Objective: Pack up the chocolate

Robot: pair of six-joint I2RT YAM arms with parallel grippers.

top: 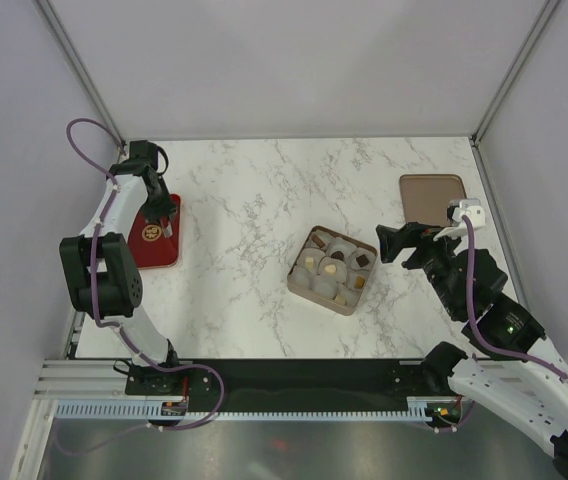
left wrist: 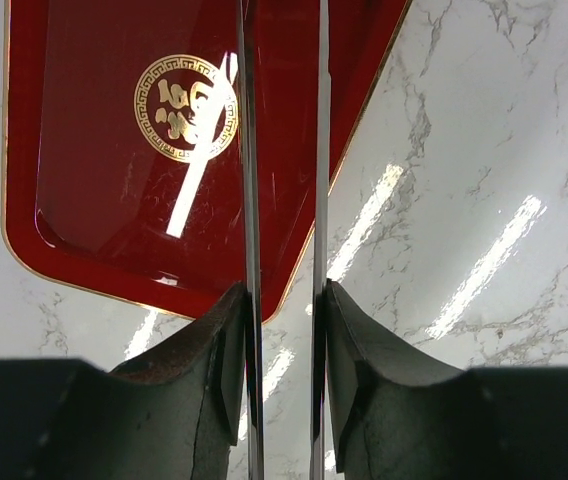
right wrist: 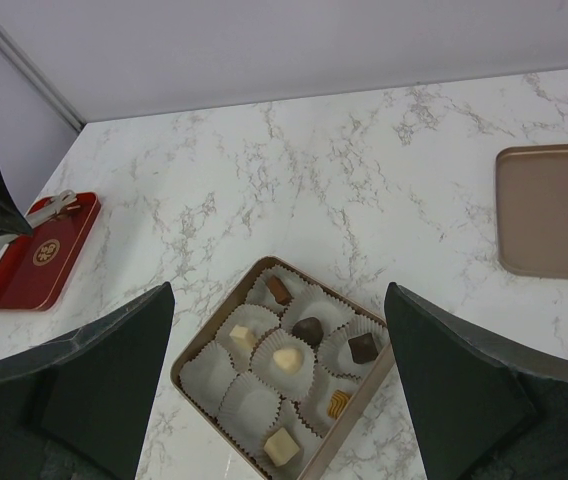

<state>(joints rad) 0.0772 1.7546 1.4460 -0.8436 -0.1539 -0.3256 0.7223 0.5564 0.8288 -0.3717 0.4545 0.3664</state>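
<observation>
Chocolate point(right wrist: 286, 358) lies in paper cups point(right wrist: 249, 405) inside the tan box point(top: 316, 299) on the desk point(top: 244, 190), left hand point(left wrist: 284, 300) clamped on metal tongs point(left wrist: 246, 150) above the red tray point(left wrist: 94, 200), probably for clean pickup, right hand point(top: 401, 243) spread wide nearby.

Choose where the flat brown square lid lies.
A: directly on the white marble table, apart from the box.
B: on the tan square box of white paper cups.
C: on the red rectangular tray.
A: the lid lies on the marble table at the far right, clear of the uncovered box.
</observation>
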